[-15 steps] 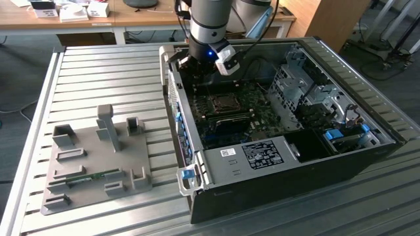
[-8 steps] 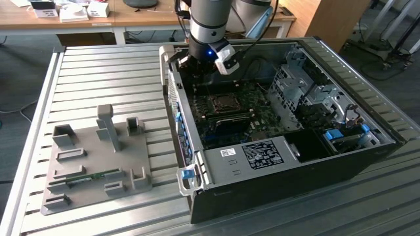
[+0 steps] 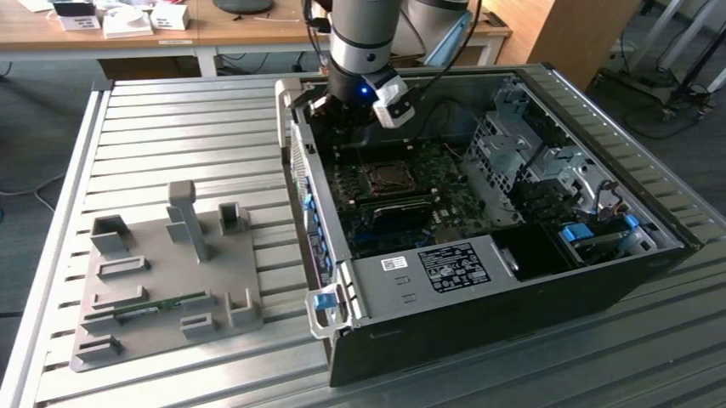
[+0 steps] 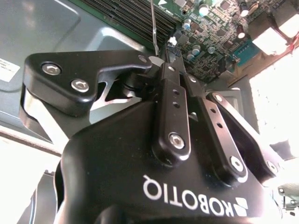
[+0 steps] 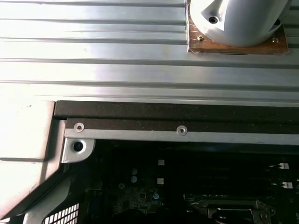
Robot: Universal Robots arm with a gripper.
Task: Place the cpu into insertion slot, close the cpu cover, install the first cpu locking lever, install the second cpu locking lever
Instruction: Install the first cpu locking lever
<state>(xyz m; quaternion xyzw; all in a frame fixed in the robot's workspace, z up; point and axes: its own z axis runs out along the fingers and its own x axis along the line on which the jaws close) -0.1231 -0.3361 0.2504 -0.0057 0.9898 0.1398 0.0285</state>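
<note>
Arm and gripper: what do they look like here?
The arm is a grey cylinder ending in a black wrist with a small blue light and a white box mounted beside it; black cables trail alongside. The gripper is matte black, with jointed link bars, silver screws and white lettering.

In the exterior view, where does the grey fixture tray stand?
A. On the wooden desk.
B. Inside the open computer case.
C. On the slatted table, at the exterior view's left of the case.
C: the grey fixture tray rests on the slatted table, apart from the open computer case, on the exterior view's left of it.
</note>
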